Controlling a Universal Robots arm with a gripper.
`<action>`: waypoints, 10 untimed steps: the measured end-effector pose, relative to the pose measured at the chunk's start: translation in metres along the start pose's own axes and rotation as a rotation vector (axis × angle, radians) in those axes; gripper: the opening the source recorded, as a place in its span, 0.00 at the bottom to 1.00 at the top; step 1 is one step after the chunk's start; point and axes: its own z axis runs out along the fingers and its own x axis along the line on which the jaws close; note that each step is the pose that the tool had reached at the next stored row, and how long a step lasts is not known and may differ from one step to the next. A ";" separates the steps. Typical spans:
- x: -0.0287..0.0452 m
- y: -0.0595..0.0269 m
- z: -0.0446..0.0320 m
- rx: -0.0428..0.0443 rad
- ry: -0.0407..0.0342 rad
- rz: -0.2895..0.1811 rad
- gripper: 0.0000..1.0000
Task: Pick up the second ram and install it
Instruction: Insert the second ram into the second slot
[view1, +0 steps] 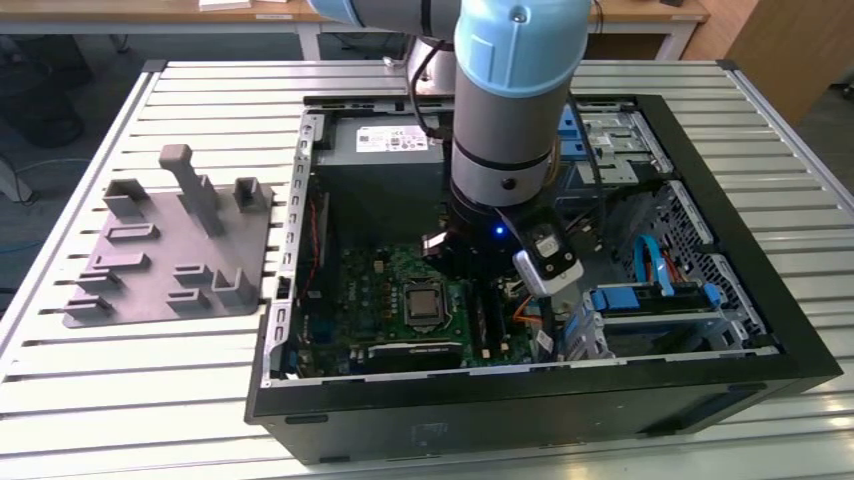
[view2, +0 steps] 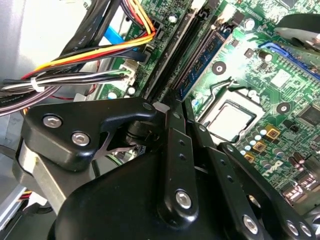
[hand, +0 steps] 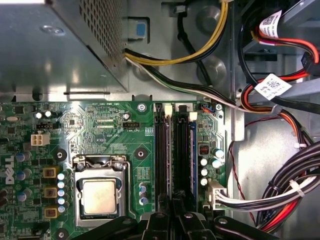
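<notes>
The exterior view looks down from high in front of the open computer case (view1: 534, 250), taking in the whole slatted table (view1: 80, 380) and the arm above the motherboard (view1: 400, 290). The first wrist view faces straight down onto the motherboard (hand: 105, 130) from close above, the processor socket (hand: 98, 196) near the gripper linkage (hand: 170, 227). The second wrist view sits lower and closer, looking obliquely across the same board, past the linkage (view2: 170, 170) toward the socket (view2: 230, 120). All three views share the socket and memory slots (hand: 172, 150).
</notes>
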 end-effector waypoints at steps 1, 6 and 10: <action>0.0001 0.0000 0.0006 0.0001 0.0002 0.000 0.14; -0.0001 0.0000 0.0014 0.0002 0.0003 -0.001 0.14; -0.0002 0.0000 0.0012 -0.0005 0.0001 -0.003 0.14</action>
